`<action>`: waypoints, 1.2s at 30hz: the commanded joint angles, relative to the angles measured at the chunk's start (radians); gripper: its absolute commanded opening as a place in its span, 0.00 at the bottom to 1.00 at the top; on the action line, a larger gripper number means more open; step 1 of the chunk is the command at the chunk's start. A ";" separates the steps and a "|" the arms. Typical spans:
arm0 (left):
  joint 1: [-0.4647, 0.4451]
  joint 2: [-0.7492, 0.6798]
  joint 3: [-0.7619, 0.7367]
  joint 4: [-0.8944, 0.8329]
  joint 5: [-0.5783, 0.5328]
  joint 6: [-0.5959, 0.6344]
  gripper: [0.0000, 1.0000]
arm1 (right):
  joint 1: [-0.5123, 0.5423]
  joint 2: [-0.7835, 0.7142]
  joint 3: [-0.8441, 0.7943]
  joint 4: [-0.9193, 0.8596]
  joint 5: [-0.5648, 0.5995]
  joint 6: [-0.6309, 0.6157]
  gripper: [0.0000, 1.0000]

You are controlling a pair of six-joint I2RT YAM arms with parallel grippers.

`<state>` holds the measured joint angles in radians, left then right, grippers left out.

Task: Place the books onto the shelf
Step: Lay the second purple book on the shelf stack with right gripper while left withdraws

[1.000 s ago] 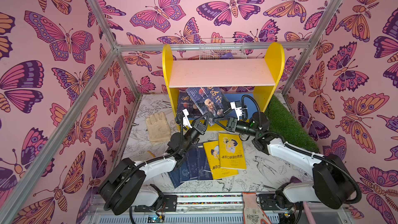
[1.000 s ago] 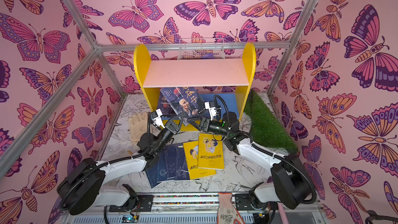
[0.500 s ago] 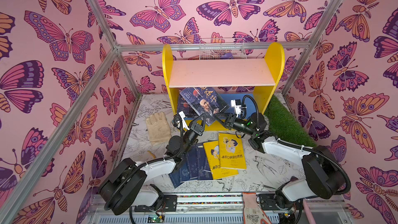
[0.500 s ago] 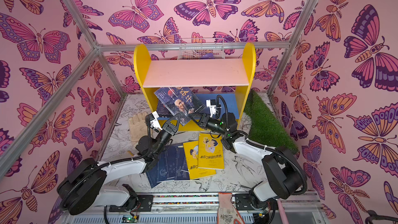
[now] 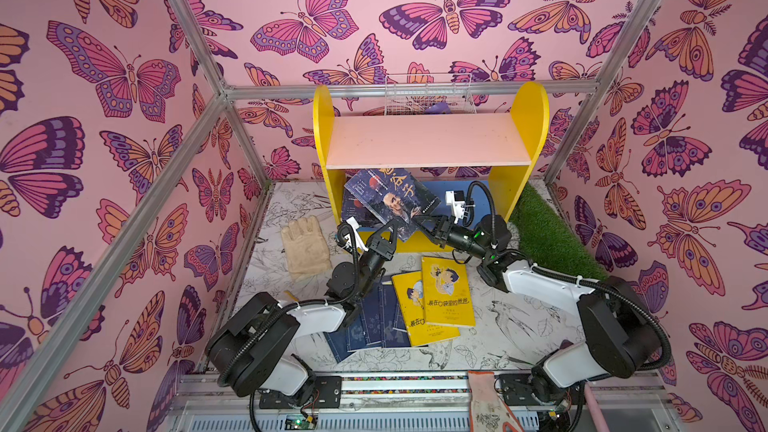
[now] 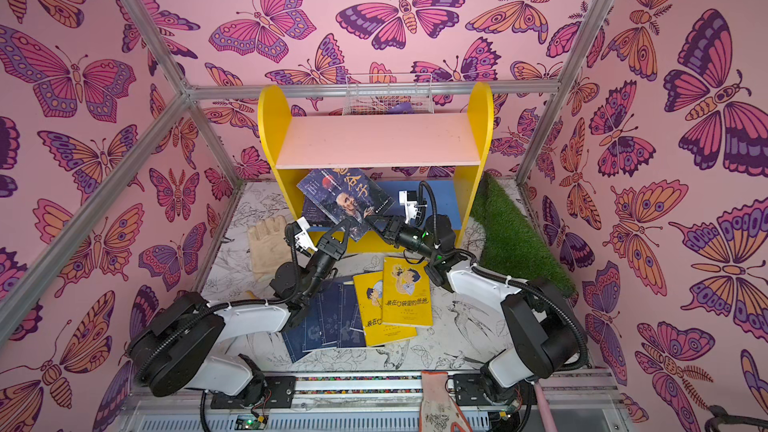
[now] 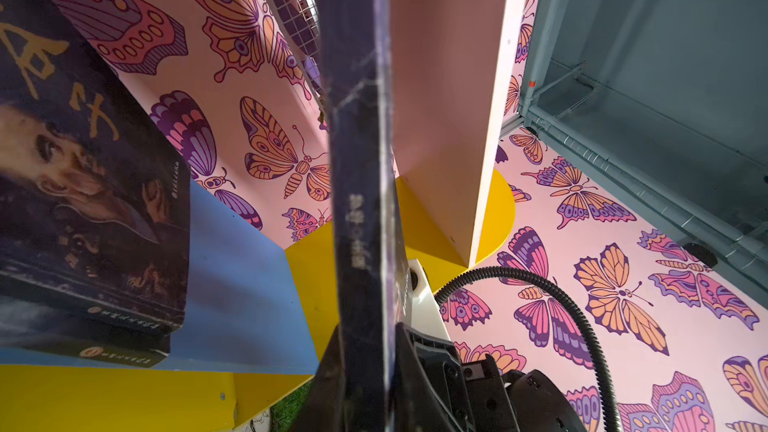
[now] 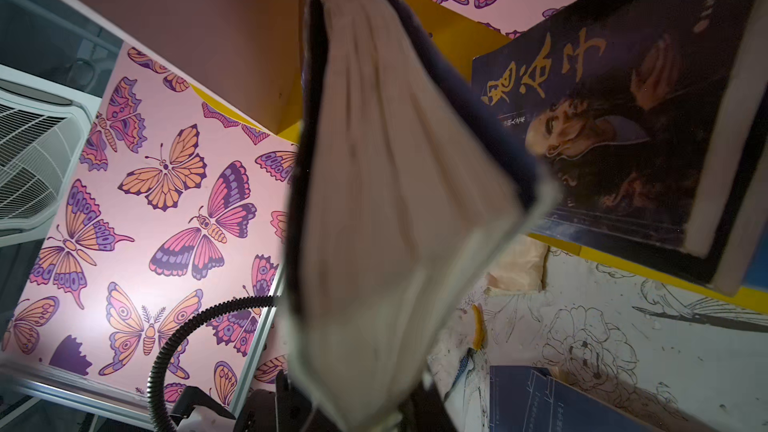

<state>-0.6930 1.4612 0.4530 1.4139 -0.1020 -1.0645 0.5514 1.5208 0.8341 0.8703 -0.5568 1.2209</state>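
Right wrist view alone shows book (image 8: 399, 209) pages.

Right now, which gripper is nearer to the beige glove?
Left. The left gripper is just right of the beige glove in both top views; the right gripper is farther off, past the left one, gripping the dark book.

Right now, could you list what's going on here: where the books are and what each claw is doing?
Shelf: pink board bare; dark books on the blue board
Held book: dark portrait cover, tilted before the lower tier
Right gripper: shut on that book's edge
Left gripper: jaws parted, at the book's near corner
Table: two yellow books, navy books, beige glove
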 commanded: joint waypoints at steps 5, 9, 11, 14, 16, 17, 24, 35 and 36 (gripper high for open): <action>-0.013 -0.087 -0.114 -0.103 -0.055 0.026 0.99 | -0.060 -0.055 0.169 -0.336 0.071 -0.254 0.00; -0.011 -0.277 -0.167 -0.363 -0.144 0.076 0.99 | -0.084 -0.006 0.277 -0.494 -0.036 -0.348 0.00; -0.011 -0.386 -0.151 -0.567 -0.192 0.110 1.00 | -0.085 0.029 0.341 -0.552 -0.117 -0.393 0.00; -0.010 -0.546 -0.132 -0.878 -0.290 0.126 0.99 | -0.087 0.085 0.416 -0.620 -0.181 -0.425 0.00; -0.008 -0.641 -0.073 -1.128 -0.372 0.124 0.98 | -0.088 0.121 0.454 -0.636 -0.213 -0.416 0.00; -0.008 -0.672 -0.059 -1.231 -0.414 0.107 0.97 | -0.088 0.141 0.470 -0.635 -0.230 -0.406 0.00; 0.015 -0.833 -0.079 -1.536 -0.548 -0.026 0.96 | -0.093 0.283 0.588 -0.615 -0.330 -0.348 0.00; 0.022 -0.792 -0.043 -1.590 -0.522 -0.036 0.95 | -0.112 0.461 0.803 -0.822 -0.434 -0.419 0.01; 0.023 -0.783 -0.043 -1.584 -0.517 -0.038 0.95 | -0.118 0.469 0.814 -0.833 -0.453 -0.426 0.00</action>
<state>-0.6788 0.6643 0.3927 -0.1356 -0.6102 -1.0889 0.4240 1.9549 1.5753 0.0750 -0.9512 0.8421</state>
